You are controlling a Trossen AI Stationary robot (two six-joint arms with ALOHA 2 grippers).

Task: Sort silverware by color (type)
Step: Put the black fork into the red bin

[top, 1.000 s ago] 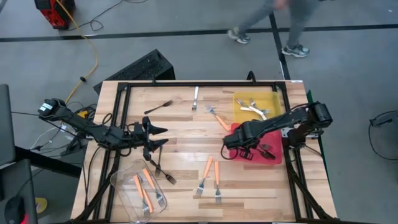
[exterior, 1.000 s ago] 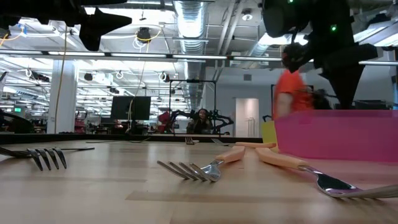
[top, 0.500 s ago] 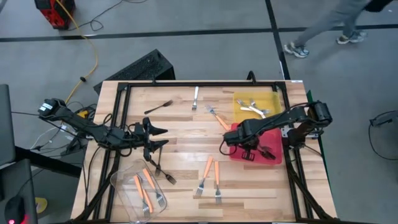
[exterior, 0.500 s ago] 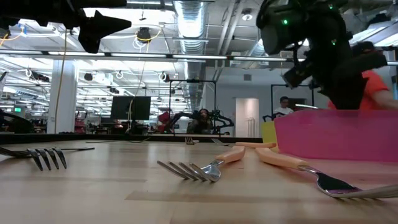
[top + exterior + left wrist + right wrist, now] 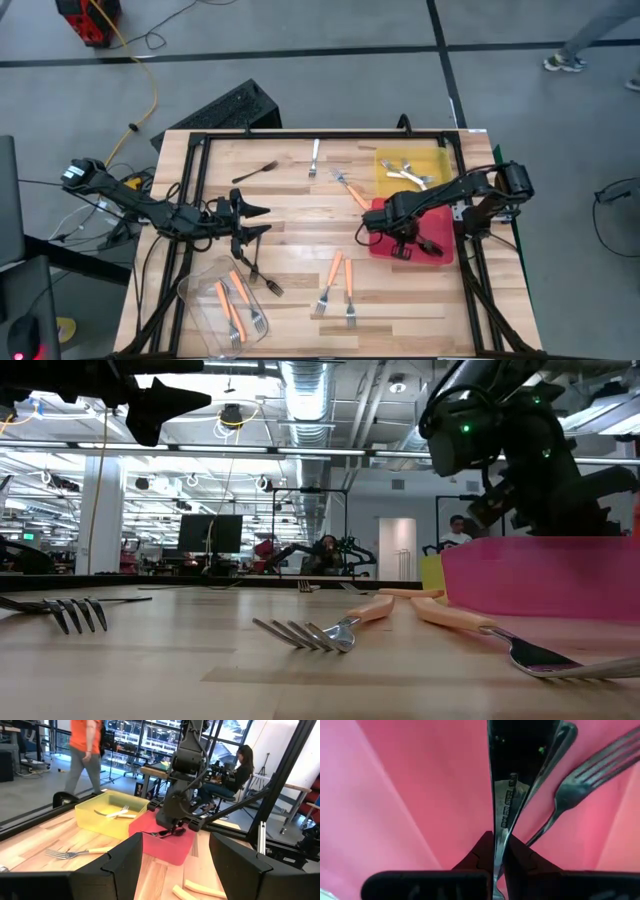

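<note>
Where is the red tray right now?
In the high view the red tray sits on the table's right side, just below the yellow tray, with the right claw over it holding a dark fork.

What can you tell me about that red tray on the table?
The red tray is a shallow, flat-bottomed box of what looks like pinkish-red plastic, sitting on the wooden table against the yellow tray. Dark forks lie inside it. The right gripper hovers over it, fingers shut on a dark fork.
</note>
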